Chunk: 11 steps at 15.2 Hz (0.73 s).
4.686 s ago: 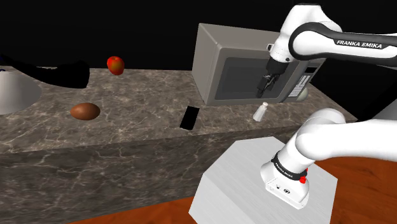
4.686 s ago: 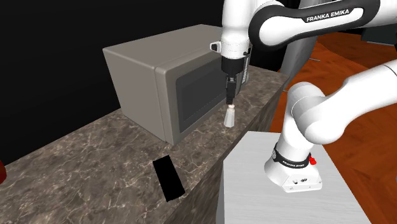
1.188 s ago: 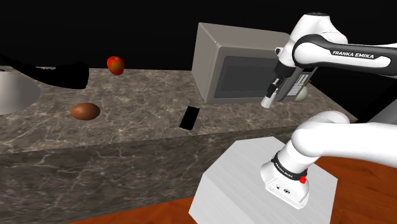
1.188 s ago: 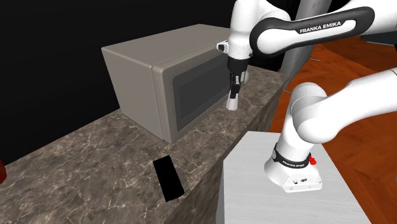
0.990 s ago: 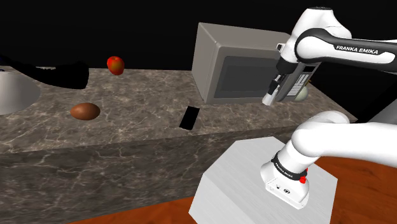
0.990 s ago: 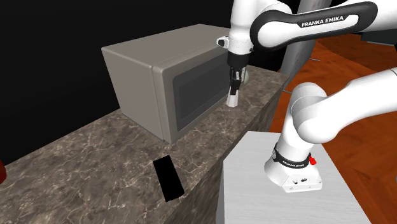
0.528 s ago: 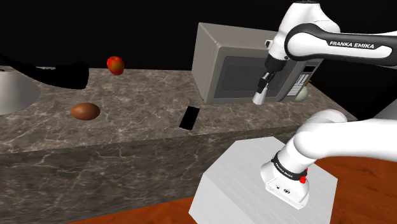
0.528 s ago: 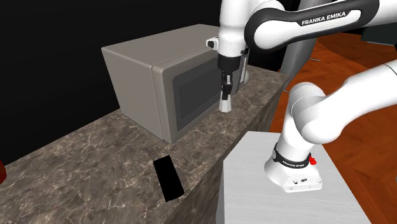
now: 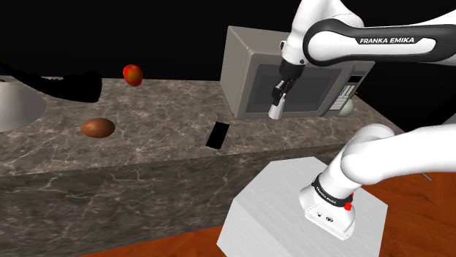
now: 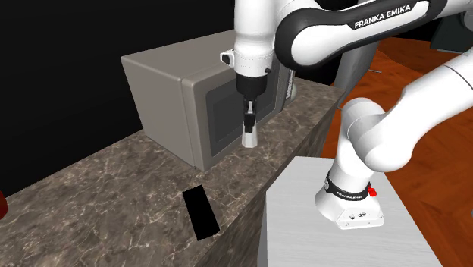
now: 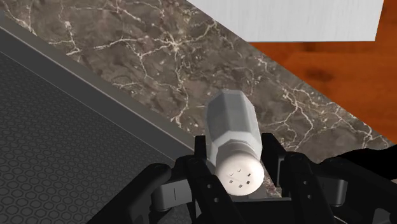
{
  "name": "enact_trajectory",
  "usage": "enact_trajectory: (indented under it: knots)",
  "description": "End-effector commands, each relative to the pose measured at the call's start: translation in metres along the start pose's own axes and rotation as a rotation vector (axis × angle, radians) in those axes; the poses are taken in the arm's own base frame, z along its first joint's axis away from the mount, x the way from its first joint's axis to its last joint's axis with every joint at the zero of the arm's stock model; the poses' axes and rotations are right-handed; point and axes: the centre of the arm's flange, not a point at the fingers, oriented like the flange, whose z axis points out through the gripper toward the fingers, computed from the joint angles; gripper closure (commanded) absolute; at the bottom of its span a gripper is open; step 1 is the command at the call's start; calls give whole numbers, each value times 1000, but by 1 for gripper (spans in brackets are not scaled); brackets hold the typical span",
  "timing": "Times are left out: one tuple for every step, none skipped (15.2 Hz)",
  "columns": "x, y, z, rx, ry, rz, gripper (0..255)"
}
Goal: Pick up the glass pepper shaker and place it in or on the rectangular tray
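Pepper shaker (image 9: 275, 109) above dark marbled counter (image 9: 161, 125)

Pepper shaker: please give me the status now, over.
Pincer shut on pepper shaker, held above counter. Black tray not reached yet. Microwave close beside shaker.

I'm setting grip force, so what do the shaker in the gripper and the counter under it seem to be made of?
Pepper shaker: drawn plain pale grey and opaque, with a faceted body and a white cap with small holes. It is not visibly glass, so the material stays open. Counter: dark brown-grey stone, probably marble judging by its pale branching veins, and smooth-looking.
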Motion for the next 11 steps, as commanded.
enact_trajectory:
  knots:
    - [16, -21, -3, 1, 0, 1, 255]
    - [23, -31, -5, 1, 0, 1, 255]
    - [31, -42, -6, 1, 0, 1, 255]
    - [39, -52, -8, 1, 0, 1, 255]
    - [46, -63, -10, 1, 0, 1, 255]
    - [54, -73, -12, 1, 0, 1, 255]
    - [62, -84, -13, 1, 0, 1, 255]
    - [69, -95, -15, 1, 0, 1, 255]
    - [77, -105, -17, 1, 0, 1, 255]
    - [85, -116, -19, 1, 0, 1, 255]
    - [93, -126, -21, 1, 0, 1, 255]
